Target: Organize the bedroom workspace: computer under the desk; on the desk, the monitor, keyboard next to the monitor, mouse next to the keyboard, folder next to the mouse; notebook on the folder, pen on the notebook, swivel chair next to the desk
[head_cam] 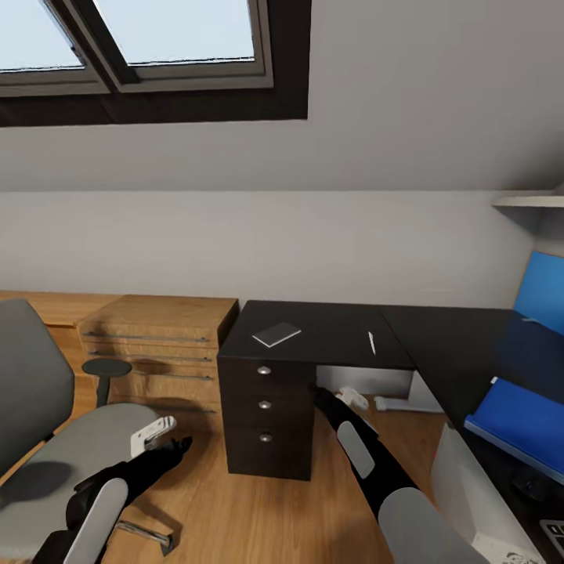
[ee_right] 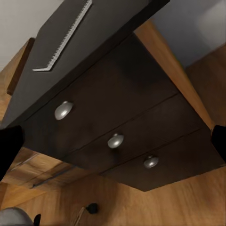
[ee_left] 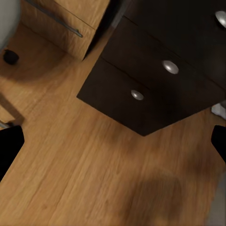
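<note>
The bench (head_cam: 329, 325) stood ahead, black, with three round knobs on its drawers. On its top lay the notebook (head_cam: 276, 334), thin and flat, and the pen (head_cam: 371, 342) a bit apart from it. The blue folder (head_cam: 521, 419) lay on the other wing of the bench, at the right. The chair (head_cam: 70, 446) stood at the left, near a wooden chest (head_cam: 157, 337).

The left tool (head_cam: 160, 442) hung low over the floor beside the chair seat, and the right tool (head_cam: 352, 397) hung low by the drawers. Both were open wide and held nothing.

The notebook looked light and a little bendy. It lay flat, so a good spot to grab would be its edge. The pen looked tiny, smooth and likely to roll, so it would need a soft pinch across its middle.
</note>
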Controlling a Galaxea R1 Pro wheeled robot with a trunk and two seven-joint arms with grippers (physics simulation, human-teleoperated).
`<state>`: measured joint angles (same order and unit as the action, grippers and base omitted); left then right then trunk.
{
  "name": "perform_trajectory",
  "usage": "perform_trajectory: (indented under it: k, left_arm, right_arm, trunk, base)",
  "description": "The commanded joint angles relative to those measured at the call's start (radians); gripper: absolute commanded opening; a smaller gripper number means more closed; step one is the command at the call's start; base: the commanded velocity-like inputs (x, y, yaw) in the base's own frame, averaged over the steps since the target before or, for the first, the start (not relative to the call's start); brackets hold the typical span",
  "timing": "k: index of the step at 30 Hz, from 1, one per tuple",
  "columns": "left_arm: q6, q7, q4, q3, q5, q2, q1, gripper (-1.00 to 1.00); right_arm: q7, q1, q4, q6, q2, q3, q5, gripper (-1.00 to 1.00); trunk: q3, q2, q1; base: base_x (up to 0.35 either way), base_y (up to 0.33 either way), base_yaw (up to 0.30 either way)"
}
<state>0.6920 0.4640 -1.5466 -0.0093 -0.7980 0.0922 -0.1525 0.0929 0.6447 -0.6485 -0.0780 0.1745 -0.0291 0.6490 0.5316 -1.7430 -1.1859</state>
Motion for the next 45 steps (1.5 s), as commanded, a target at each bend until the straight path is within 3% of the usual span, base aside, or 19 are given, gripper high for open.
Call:
perform_trajectory:
  k: [1,14,19,27,33,39,45]
  left_arm:
    - [0.001,0.010,-0.001,-0.001,-0.011,0.001,-0.001,1.00]
    - [-0.003,0.015,0.033,-0.003,0.002,-0.002,-0.001,1.00]
    - [-0.002,0.009,0.034,-0.003,0.005,0.000,0.000,1.00]
    - [-0.004,0.006,0.036,-0.004,0.005,0.000,0.001,1.00]
    - [-0.005,0.005,0.038,-0.006,0.004,-0.002,0.001,1.00]
    - [-0.005,0.004,0.070,-0.035,0.005,-0.028,0.001,1.00]
    - [-0.005,0.004,0.067,-0.023,0.009,-0.038,0.001,1.00]
  right_arm:
    - [0.004,0.000,-0.004,-0.004,0.000,-0.001,0.006,1.00]
    - [-0.006,0.000,-0.003,-0.002,0.000,0.000,0.003,1.00]
    - [-0.015,0.000,-0.004,-0.003,0.000,-0.001,0.003,1.00]
    - [-0.144,0.000,0.019,-0.003,0.000,0.000,0.001,1.00]
    - [-0.153,0.000,0.038,-0.001,0.000,0.001,0.000,1.00]
    - [-0.180,-0.010,0.037,0.032,-0.005,0.004,0.031,1.00]
    - [-0.162,-0.010,0.031,0.066,-0.025,0.000,-0.003,1.00]
  trunk:
    - [0.004,-0.008,-0.004]
    - [0.046,-0.099,-0.054]
    - [0.048,-0.099,-0.054]
    - [0.055,-0.099,-0.054]
    - [0.056,-0.099,-0.054]
    - [0.053,-0.092,-0.050]
    - [0.034,-0.050,-0.027]
  base:
    - [0.000,0.000,0.093]
    - [0.000,0.000,0.229]
    - [0.000,0.000,0.261]
    - [0.112,0.000,0.188]
    - [0.310,0.000,0.020]
    - [0.000,0.000,0.000]
    - [0.000,0.000,0.000]
